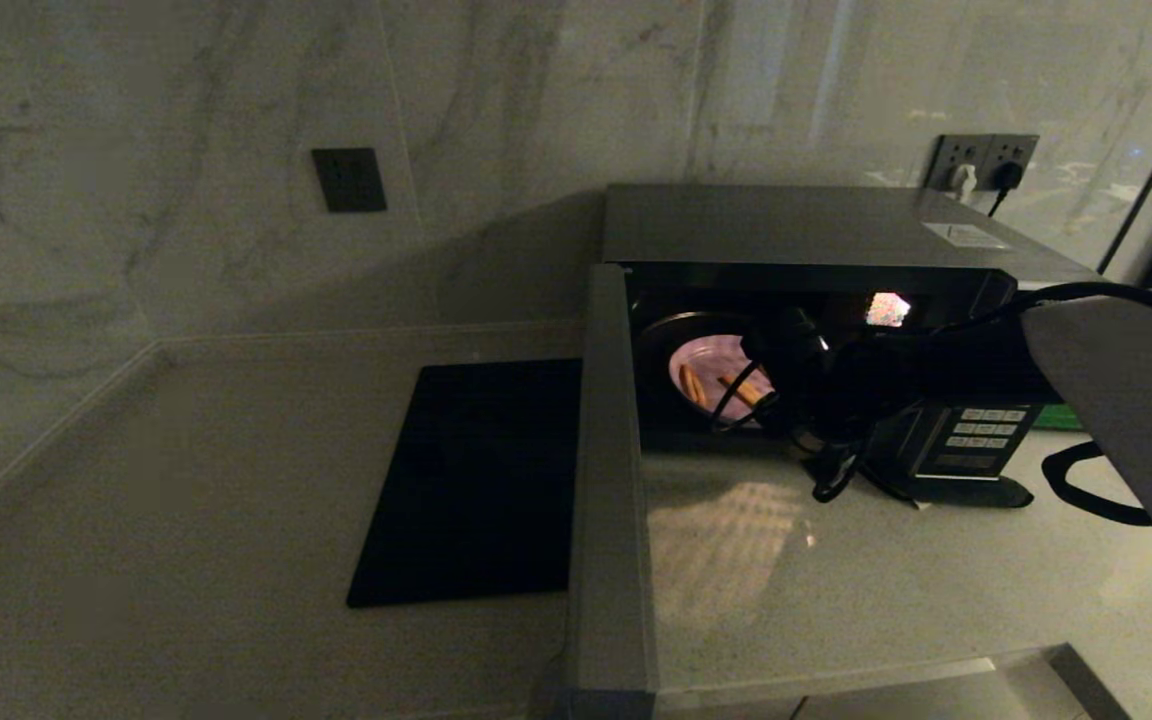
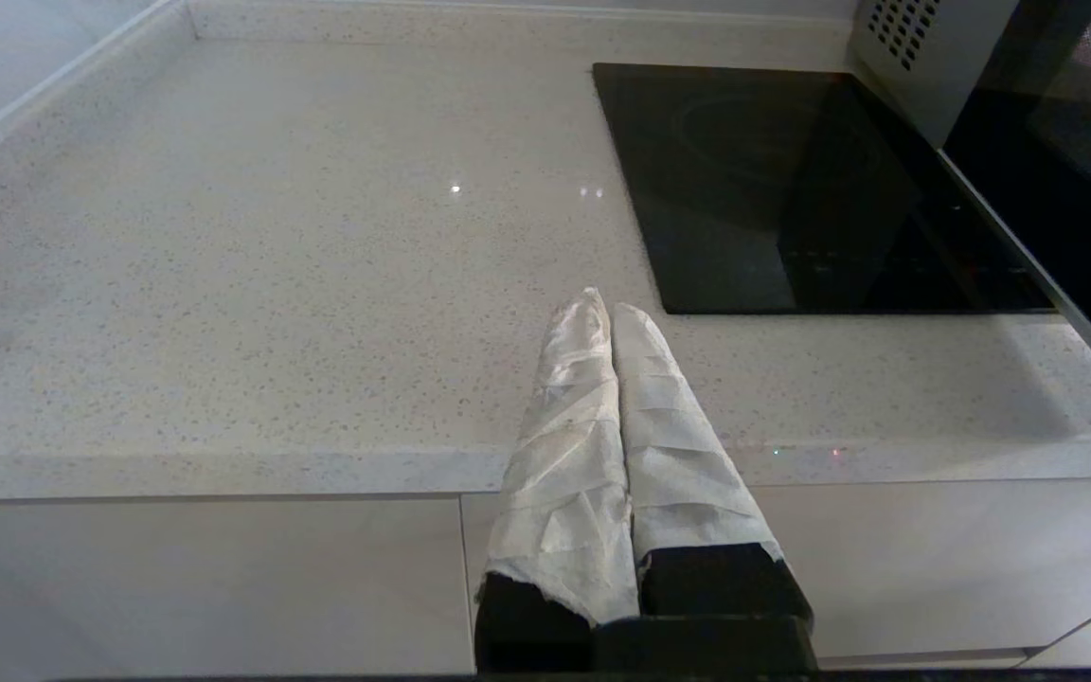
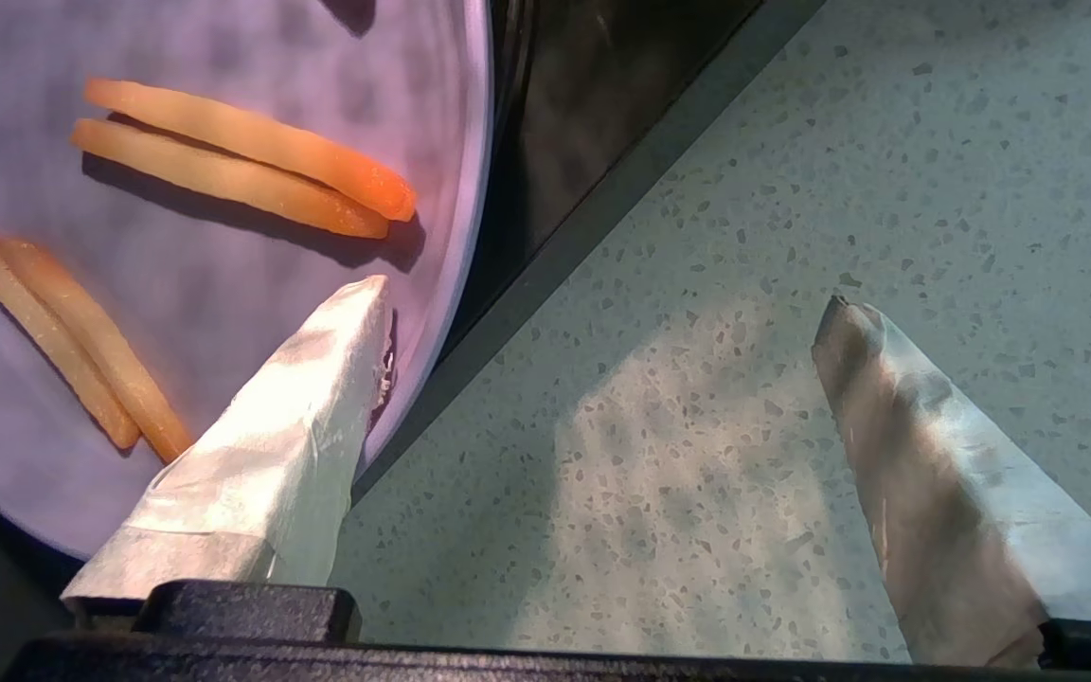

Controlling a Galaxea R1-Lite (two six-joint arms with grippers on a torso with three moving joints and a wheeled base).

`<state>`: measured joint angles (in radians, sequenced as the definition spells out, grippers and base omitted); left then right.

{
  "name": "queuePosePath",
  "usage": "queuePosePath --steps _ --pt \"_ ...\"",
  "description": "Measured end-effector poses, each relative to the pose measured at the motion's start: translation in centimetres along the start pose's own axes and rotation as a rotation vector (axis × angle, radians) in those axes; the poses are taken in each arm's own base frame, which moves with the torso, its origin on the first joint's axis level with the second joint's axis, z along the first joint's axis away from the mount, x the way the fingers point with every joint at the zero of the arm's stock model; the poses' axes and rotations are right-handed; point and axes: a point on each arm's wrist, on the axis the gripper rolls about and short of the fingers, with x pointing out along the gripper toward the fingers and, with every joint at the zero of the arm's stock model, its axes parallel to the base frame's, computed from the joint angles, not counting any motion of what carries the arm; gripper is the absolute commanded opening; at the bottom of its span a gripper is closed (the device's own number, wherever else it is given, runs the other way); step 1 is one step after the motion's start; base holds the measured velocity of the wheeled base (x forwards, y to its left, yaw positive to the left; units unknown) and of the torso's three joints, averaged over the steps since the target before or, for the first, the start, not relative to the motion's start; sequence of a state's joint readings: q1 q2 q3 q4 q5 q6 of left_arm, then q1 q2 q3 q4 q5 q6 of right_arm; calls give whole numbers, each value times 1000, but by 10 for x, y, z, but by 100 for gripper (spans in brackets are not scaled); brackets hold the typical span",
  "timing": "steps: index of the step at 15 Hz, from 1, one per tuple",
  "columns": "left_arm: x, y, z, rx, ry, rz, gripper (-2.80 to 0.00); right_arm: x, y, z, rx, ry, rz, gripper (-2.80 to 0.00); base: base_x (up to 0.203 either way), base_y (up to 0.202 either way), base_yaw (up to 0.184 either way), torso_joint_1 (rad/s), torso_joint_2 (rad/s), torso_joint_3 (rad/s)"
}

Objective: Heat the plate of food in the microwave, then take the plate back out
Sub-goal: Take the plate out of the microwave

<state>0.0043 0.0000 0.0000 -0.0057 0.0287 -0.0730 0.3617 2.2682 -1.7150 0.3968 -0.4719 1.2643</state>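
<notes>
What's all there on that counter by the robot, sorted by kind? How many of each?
Microwave: 1, door open
Plate of food: 1, inside it
Food sticks: 4
Black slab: 1
Grippers: 2, right gripper open at the plate, left gripper shut, parked
Total: 9

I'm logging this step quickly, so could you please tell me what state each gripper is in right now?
Left gripper: closed, holding nothing, above the counter's front edge.
Right gripper: open at the microwave opening, one finger over the plate rim, gripping nothing.
</notes>
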Motion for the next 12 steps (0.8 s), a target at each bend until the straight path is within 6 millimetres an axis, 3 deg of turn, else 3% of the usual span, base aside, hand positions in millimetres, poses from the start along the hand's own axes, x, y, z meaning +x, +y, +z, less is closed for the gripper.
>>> queuePosePath --steps 12 --pt "0 0 0 0 0 0 -280 -25 21 25 93 47 35 0 0 0 0 0 0 0"
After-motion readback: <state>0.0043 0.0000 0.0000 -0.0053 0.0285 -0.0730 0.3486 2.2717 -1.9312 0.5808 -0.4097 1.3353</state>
